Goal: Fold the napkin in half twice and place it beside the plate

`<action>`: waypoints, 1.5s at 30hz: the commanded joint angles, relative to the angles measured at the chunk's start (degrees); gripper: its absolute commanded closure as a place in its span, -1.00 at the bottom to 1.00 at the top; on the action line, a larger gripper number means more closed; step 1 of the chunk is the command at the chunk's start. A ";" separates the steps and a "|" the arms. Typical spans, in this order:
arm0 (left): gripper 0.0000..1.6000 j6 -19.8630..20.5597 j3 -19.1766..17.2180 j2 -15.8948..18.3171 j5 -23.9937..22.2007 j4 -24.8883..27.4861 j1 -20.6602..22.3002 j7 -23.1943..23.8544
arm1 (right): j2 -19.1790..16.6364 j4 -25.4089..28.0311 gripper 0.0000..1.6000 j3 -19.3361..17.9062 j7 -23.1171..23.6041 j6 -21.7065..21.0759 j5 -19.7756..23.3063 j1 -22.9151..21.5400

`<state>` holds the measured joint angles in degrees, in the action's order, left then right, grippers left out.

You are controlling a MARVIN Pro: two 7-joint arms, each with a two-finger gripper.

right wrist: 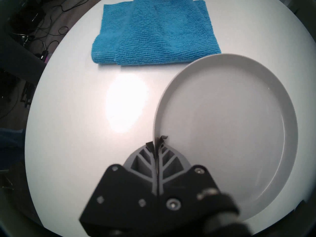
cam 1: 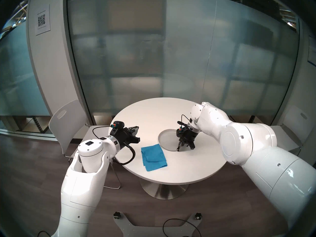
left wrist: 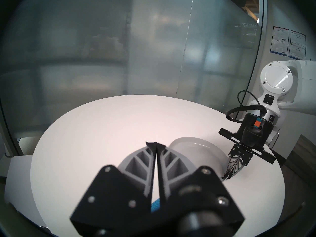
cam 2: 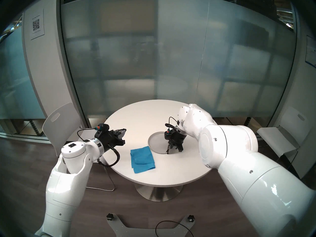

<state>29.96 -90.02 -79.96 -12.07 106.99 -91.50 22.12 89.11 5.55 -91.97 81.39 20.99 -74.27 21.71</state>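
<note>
Gripping plate [right wrist: 227, 129] rim, right gripper [right wrist: 158, 142], left gripper [left wrist: 155, 146] closed empty, napkin [cam 1: 153, 156] alongside.

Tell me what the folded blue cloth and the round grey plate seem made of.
Blue cloth: soft woven or knitted fabric, probably microfibre or terry; ribbed fuzzy rows show and it drapes in loose folds. Grey plate: smooth, rigid, satin sheen with soft highlights along its rim; glazed ceramic or melamine, which one I cannot tell.

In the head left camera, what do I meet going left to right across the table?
left gripper → napkin → plate → right gripper
</note>
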 commanded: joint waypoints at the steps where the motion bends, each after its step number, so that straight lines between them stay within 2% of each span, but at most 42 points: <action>1: 0.41 0.01 0.06 -0.15 0.05 1.96 0.27 -0.20 | -1.35 0.18 1.00 -0.65 3.61 2.60 0.81 -0.64; 10: 0.40 -0.08 0.34 -0.06 -0.05 1.96 0.26 -0.09 | -2.15 0.18 1.00 -1.19 3.61 5.11 1.19 -0.33; 40: 0.40 -0.37 1.29 -0.19 -0.12 -0.17 2.03 -0.10 | -3.95 0.18 1.00 -0.81 1.85 8.61 1.89 -0.47; 41: 0.40 -0.37 1.28 -0.18 -0.11 -0.20 2.05 -0.13 | -3.91 0.18 1.00 -0.54 0.17 8.85 1.69 -0.42; 42: 0.40 -0.37 1.26 -0.17 -0.12 -0.23 2.07 -0.15 | -3.87 0.18 1.00 -0.69 1.45 8.96 1.88 -0.49; 45: 0.40 -0.35 1.25 -0.15 -0.10 -0.25 2.09 -0.19 | -4.02 0.18 1.00 -0.83 0.80 9.23 2.11 -0.47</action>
<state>29.92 -88.62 -79.99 -12.06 106.07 -90.50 21.92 85.00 5.42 -92.44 75.94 29.60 -72.81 22.13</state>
